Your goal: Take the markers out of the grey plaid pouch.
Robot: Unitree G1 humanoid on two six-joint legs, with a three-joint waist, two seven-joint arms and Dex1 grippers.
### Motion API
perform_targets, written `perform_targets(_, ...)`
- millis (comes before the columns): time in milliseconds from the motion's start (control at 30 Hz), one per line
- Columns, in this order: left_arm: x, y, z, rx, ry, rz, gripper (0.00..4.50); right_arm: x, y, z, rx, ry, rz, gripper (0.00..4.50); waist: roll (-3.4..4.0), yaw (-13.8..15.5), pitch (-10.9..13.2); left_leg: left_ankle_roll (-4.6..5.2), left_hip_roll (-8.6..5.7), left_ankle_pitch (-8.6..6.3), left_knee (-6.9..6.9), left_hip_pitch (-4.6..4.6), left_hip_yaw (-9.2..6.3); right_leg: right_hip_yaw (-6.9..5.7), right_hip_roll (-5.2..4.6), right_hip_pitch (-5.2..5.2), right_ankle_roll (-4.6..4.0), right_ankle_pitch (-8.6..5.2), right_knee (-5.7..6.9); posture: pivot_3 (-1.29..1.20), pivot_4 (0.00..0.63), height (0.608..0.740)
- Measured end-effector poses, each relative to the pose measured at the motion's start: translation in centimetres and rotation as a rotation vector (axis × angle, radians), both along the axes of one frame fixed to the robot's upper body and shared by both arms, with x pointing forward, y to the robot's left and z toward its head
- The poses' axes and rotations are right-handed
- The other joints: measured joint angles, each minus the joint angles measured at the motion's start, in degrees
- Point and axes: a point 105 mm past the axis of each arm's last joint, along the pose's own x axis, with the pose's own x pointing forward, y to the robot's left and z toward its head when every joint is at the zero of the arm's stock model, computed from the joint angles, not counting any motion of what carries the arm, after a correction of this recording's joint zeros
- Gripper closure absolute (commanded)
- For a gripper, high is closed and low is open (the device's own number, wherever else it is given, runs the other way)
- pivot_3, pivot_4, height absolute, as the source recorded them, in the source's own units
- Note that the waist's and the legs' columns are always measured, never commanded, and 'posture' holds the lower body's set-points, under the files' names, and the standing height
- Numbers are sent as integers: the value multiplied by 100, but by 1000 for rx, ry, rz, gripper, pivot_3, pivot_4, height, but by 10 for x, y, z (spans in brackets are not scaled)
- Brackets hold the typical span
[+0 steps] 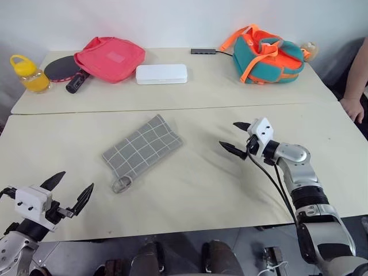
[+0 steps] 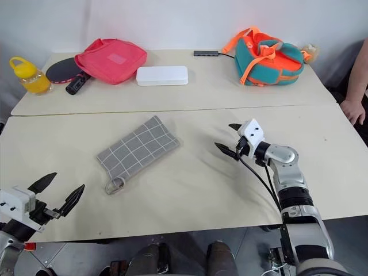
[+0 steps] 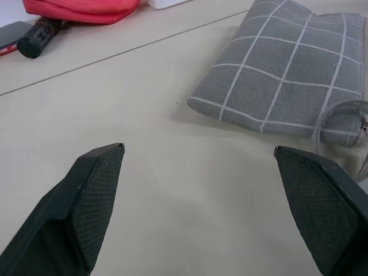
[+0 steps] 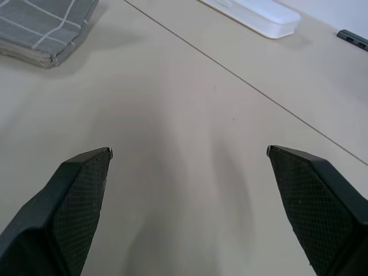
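Pouch (image 1: 141, 147) lay flat on our tabletop (image 1: 195, 184), ring (image 1: 121, 184) toward us, our left claw (image 1: 68, 191) wide open and empty, right claw (image 1: 237, 140) likewise, well apart from it.

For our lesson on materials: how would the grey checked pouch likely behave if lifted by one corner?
The pouch looks like soft fabric lying flat, so it would probably sag. Its metal ring may dangle. It seems light.

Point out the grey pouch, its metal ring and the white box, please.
Pouch (image 1: 142, 146): left eye view, middle of the fabric.
Ring (image 1: 121, 184): left eye view, its rim.
White box (image 1: 161, 73): left eye view, top face.
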Motion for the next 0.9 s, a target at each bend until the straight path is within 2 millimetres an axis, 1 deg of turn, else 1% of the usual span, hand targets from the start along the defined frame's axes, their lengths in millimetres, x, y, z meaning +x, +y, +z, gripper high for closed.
perform_targets(200,1,-1,0,14,2,-2,56,0,2,5,-2,-19,7,0,0,9,0,0,0,0,0,0,0,0,0,0,0,0,-1,0,150,740)
perform_targets(333,4,-5,1,38,-1,-34,56,0,3,5,3,-17,4,0,0,8,0,0,0,0,-1,0,0,0,0,0,0,0,-1,0,150,740)
perform_targets(367,6,-6,3,60,-10,-46,17,0,7,6,17,-16,9,175,0,4,0,-1,1,0,-1,0,0,0,1,-1,0,0,0,0,150,740)
perform_targets(433,13,-5,7,99,-32,-66,0,-1,26,12,68,-28,45,594,0,-11,0,-6,8,3,-1,1,0,0,7,-3,-5,-1,4,0,150,740)
perform_targets(467,16,-7,10,110,-54,-77,0,-3,36,14,95,-32,66,878,0,-13,0,-6,9,3,-1,0,0,0,7,-3,-5,-1,4,0,150,740)
perform_targets(567,23,-6,15,131,-96,-86,0,-5,64,17,155,-29,103,2008,0,-5,0,-6,8,3,-4,-1,0,-1,7,-4,-5,-1,3,0,150,740)
perform_targets(667,30,-3,14,168,-95,-92,0,-6,84,16,179,-24,117,3045,0,8,0,-6,7,3,-6,-3,0,-3,6,-7,-5,-1,4,0,150,740)
perform_targets(800,39,-5,14,294,-112,-148,0,-10,123,10,185,-18,162,4480,0,-14,0,-7,7,3,-7,-2,6,0,7,-10,-5,-1,6,0,150,740)
perform_targets(900,40,-6,6,415,-107,-203,0,-7,143,8,173,-27,165,4480,0,-30,0,-7,7,3,-10,-2,8,-1,8,-13,-5,-1,6,0,150,740)
